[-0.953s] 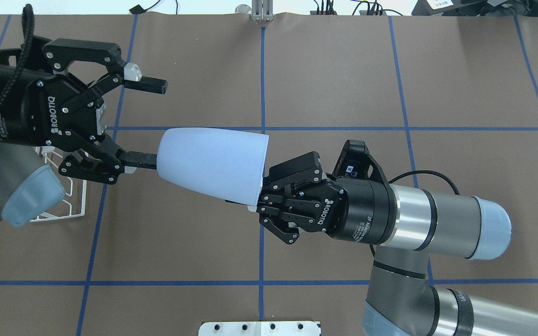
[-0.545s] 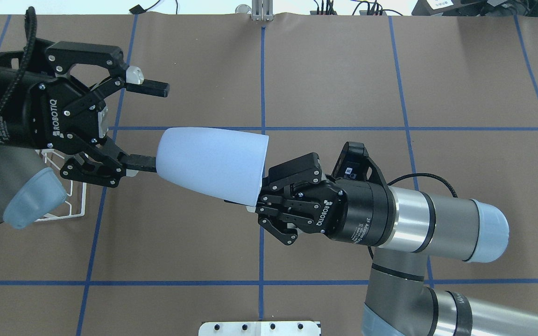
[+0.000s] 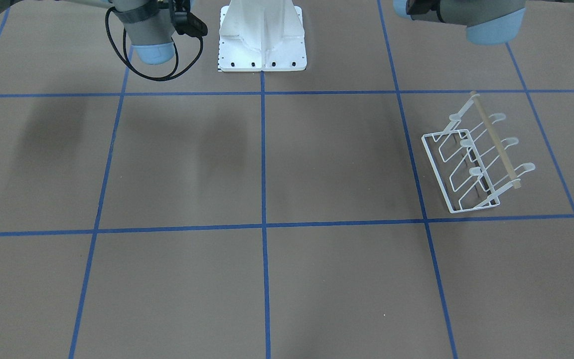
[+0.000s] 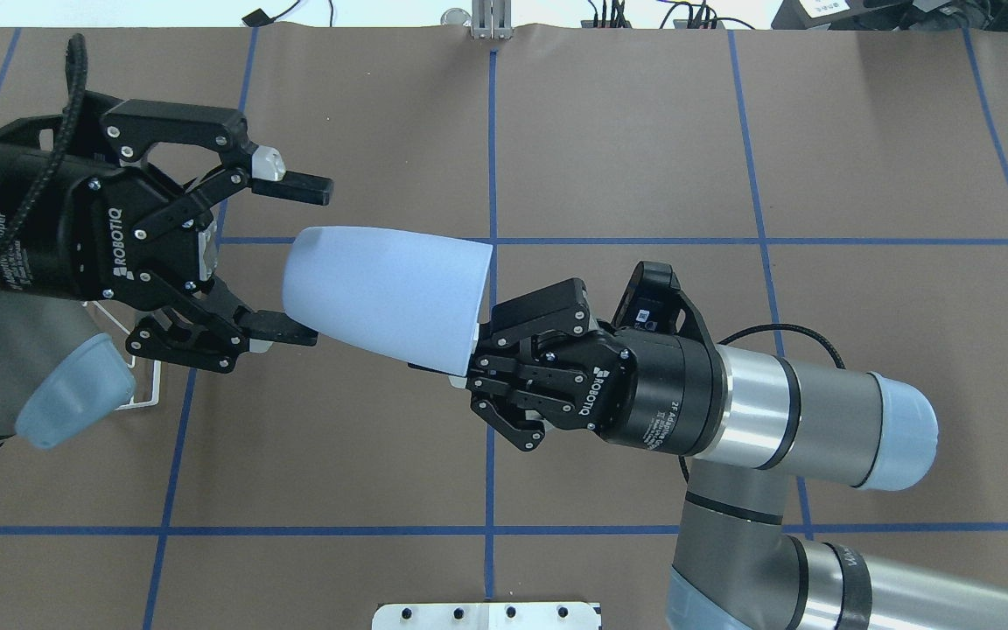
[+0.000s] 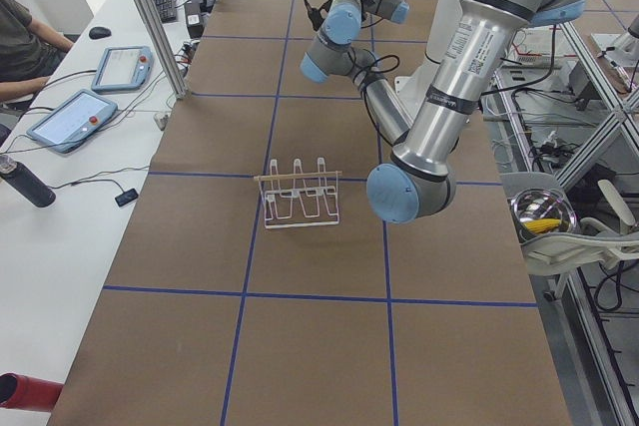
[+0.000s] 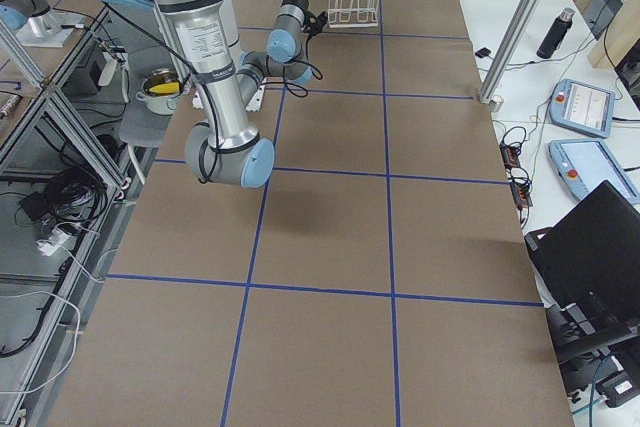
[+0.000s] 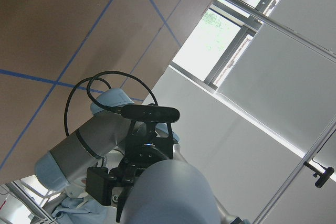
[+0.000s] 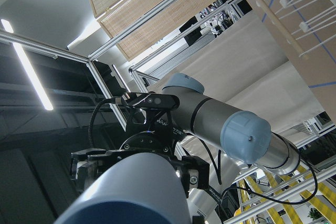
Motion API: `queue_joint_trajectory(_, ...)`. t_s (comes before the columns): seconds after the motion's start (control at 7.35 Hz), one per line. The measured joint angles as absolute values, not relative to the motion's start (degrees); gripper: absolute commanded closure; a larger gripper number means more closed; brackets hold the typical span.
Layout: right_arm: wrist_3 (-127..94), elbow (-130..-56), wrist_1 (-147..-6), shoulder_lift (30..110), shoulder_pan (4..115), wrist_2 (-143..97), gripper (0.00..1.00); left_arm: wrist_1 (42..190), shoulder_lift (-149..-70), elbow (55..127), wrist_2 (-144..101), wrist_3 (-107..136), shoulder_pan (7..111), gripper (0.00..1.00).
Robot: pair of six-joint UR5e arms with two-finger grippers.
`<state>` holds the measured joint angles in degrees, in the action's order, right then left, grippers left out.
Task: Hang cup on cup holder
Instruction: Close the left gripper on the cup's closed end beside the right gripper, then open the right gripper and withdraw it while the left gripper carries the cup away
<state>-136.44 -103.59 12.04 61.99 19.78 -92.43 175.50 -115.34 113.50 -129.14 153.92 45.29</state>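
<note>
Currently held: the cup (image 4: 381,293) is clamped at its wide rim by the right end effector (image 4: 465,354), whose fingers are closed together on the rim wall.
Cup position: it is carried in the air above the desk (image 3: 317,164) and lies nearly level. The rim is turned toward the right arm and the narrower base toward the left arm.
Left end effector (image 4: 304,261): its fingers are spread wide apart, and the base of the cup is placed between them. The upper finger is seen clear of the cup. The lower finger is seen right at the cup's side, and contact there cannot be told.
Cup holder (image 3: 475,171): it is stood on the desk on the robot's left side, with its wooden rod (image 3: 496,141) carried along the top. In the overhead view it is mostly hidden beneath the left arm, and only a corner of white wire is shown.
Wrist views: the lower part of each is filled by the cup's pale blue wall, and the opposite arm is seen beyond it.
</note>
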Motion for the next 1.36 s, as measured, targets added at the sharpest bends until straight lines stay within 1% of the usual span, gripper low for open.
queue_joint_trajectory(0.14,-136.4,-103.5,12.0,61.8,19.8,-92.2,1.0,175.4,-115.5,113.5,-128.4,153.7,44.5,0.07)
queue_joint_trajectory(0.27,-136.4,-103.5,12.0,61.6,19.8,-91.9,1.0,175.4,-115.7,113.5,-127.9,153.6,43.9,0.14)
queue_joint_trajectory(0.54,-136.4,-103.4,12.0,61.5,19.8,-91.7,1.0,175.2,-116.0,113.5,-127.5,153.7,43.5,0.62)
queue_joint_trajectory(0.68,-136.4,-103.4,12.0,61.6,19.8,-91.6,0.01,175.2,-116.0,113.6,-127.4,153.7,43.5,0.78)
queue_joint_trajectory(0.82,-136.2,-103.4,12.0,61.6,19.8,-91.7,0.0,175.2,-116.1,113.6,-127.3,153.6,43.4,0.86)
queue_joint_trajectory(0.95,-136.0,-103.4,12.0,61.8,19.8,-91.7,0.0,175.2,-116.1,113.8,-127.2,153.4,43.4,0.89)
queue_joint_trajectory(1.09,-135.4,-103.5,12.2,62.2,20.0,-91.7,0.0,175.2,-116.1,113.9,-127.3,153.3,43.4,0.92)
queue_joint_trajectory(1.36,-134.0,-104.0,14.3,64.5,21.5,-92.1,0.0,175.2,-115.9,113.9,-127.3,152.7,43.5,0.92)
